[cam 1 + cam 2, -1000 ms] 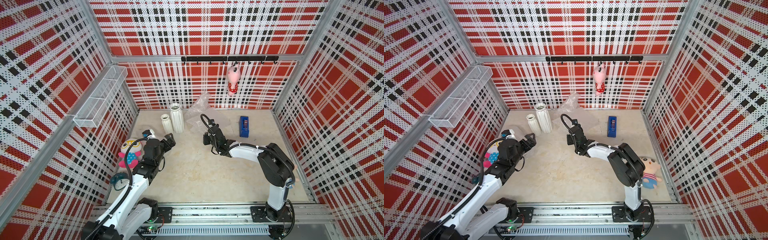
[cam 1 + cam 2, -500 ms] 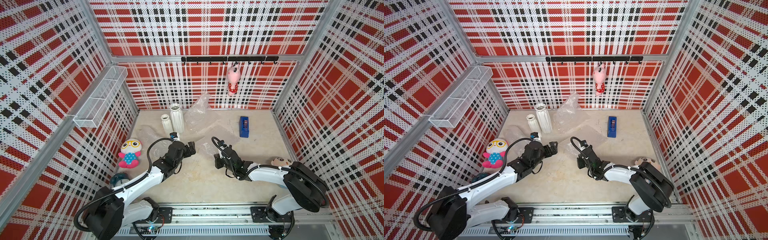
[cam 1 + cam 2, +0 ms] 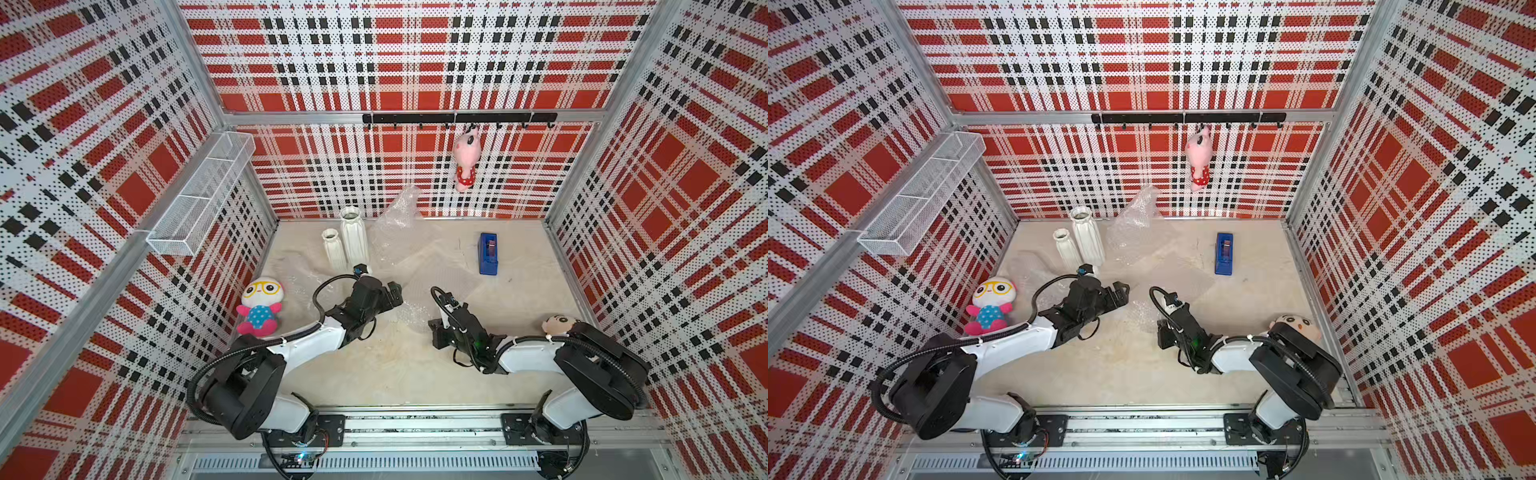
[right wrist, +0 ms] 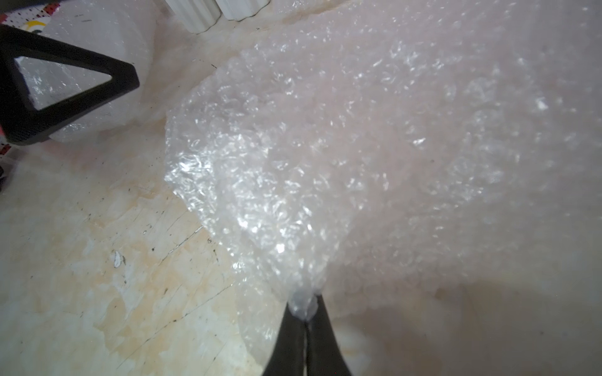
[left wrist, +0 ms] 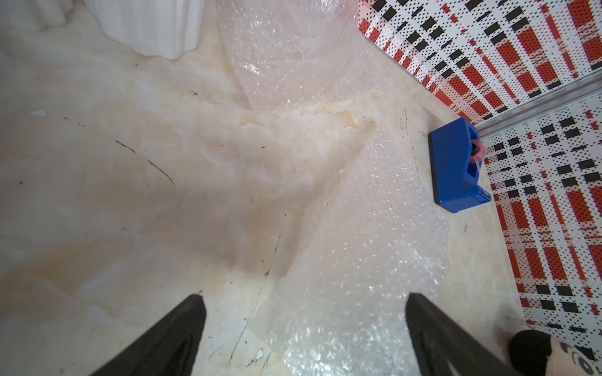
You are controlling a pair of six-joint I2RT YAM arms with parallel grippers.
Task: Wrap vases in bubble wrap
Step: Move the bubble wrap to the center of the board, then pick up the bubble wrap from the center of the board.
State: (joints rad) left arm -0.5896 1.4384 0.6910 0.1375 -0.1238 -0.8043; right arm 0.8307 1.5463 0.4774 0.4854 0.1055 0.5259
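Observation:
Two white ribbed vases stand at the back left in both top views, the short vase (image 3: 333,249) just left of the taller vase (image 3: 354,237). A flat bubble wrap sheet (image 3: 436,274) lies mid-table. My right gripper (image 3: 430,324) is shut on its near corner, and the right wrist view shows that gripper (image 4: 304,312) pinching a bunched fold of wrap (image 4: 358,146). My left gripper (image 3: 395,291) hovers open over the sheet's left edge; in the left wrist view its fingers (image 5: 182,325) stand wide apart with only wrap (image 5: 358,260) and table below.
More crumpled wrap (image 3: 399,212) stands against the back wall, and another sheet (image 3: 303,274) lies left of my left arm. A blue tape dispenser (image 3: 488,253) sits back right. Plush toys sit at the left wall (image 3: 259,305) and the right (image 3: 559,324). A wire basket (image 3: 203,195) hangs on the left wall.
My right gripper has pulled the wrap's corner from the back toward the front centre. My left arm swung from the left side to the table's middle; both have moved a little in the last half second.

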